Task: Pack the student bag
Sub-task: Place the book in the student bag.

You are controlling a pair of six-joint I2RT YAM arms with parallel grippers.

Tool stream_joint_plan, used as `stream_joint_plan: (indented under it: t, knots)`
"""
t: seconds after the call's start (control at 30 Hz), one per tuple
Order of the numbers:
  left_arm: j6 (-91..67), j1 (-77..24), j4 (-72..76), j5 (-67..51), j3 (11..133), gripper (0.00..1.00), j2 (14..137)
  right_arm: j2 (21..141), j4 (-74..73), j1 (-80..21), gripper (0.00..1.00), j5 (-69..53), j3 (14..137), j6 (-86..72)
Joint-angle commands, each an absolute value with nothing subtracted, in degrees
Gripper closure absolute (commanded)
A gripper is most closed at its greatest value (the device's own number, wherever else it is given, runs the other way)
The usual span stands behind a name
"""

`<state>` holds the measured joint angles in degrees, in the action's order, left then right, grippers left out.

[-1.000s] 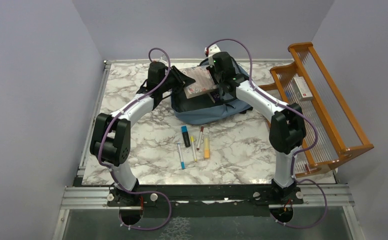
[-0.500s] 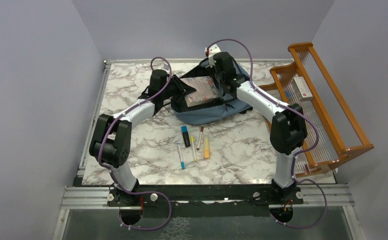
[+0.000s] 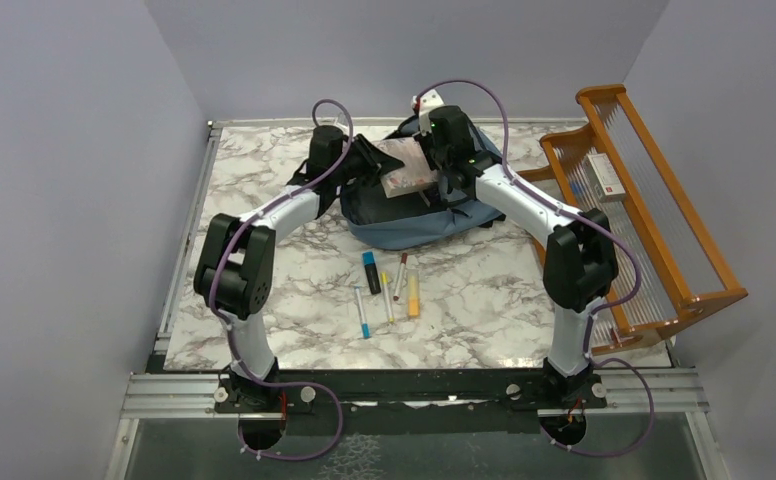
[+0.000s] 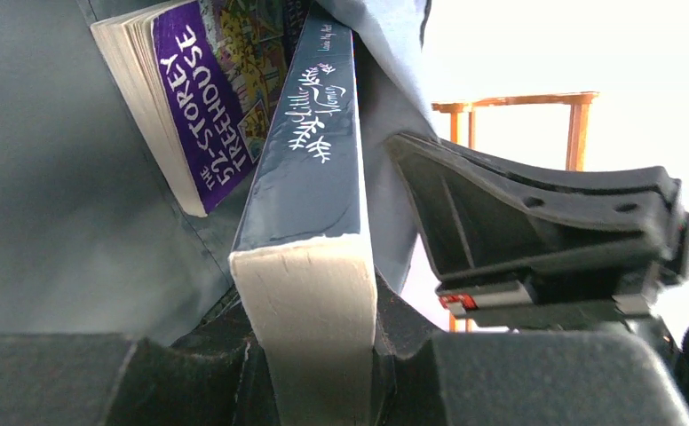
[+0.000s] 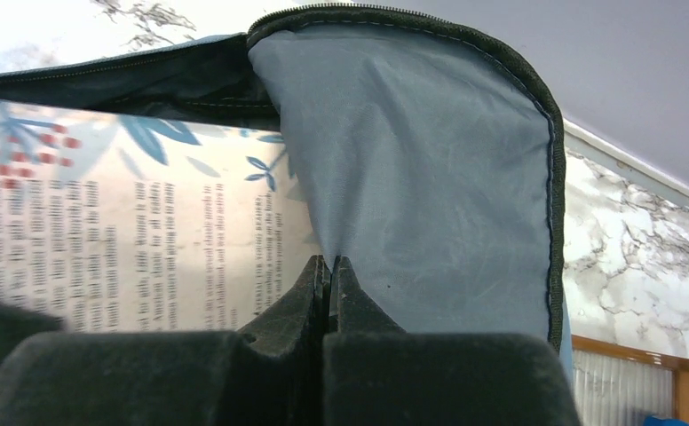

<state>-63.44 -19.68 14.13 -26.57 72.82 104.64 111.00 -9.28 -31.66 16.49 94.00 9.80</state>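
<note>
The student bag (image 3: pixel 404 222) lies at the back of the table, its mouth held up. My left gripper (image 3: pixel 372 166) is shut on a thick book (image 3: pixel 405 166) with a dark navy spine (image 4: pixel 310 177), its end clamped between the jaws (image 4: pixel 314 342). The book points into the bag beside a purple treehouse book (image 4: pixel 203 106) that leans on the grey lining (image 4: pixel 48 195). My right gripper (image 3: pixel 434 165) is shut on the bag's blue flap (image 5: pixel 430 169), pinching the fabric at the fingertips (image 5: pixel 328 264). The held book's printed back cover (image 5: pixel 101 231) shows left of them.
Several markers and pens (image 3: pixel 389 285) lie on the marble table (image 3: pixel 264 200) in front of the bag. An orange wooden rack (image 3: pixel 654 215) stands along the right edge with a white box (image 3: pixel 604 175) in it. The right gripper's body (image 4: pixel 545 240) hangs close beside the book.
My left arm has swung right and toward the back, carrying the book deeper into the bag's mouth and tipping it more on edge. The right gripper has kept its hold on the flap.
</note>
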Motion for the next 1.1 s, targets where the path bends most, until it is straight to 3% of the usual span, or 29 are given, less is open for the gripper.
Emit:
stream_joint_plan:
  t: [0.0, 1.07]
  knots:
    - [-66.9, -21.3, 23.7, -27.6, 76.8, 1.0, 107.7, 107.3, -4.3, -32.0, 0.99, 12.9, 94.5, 7.9]
    - [-69.1, -27.3, 32.7, -20.3, 105.7, 1.0, 138.7, 104.9, -5.5, -31.9, 0.99, 10.2, 92.9, 5.1]
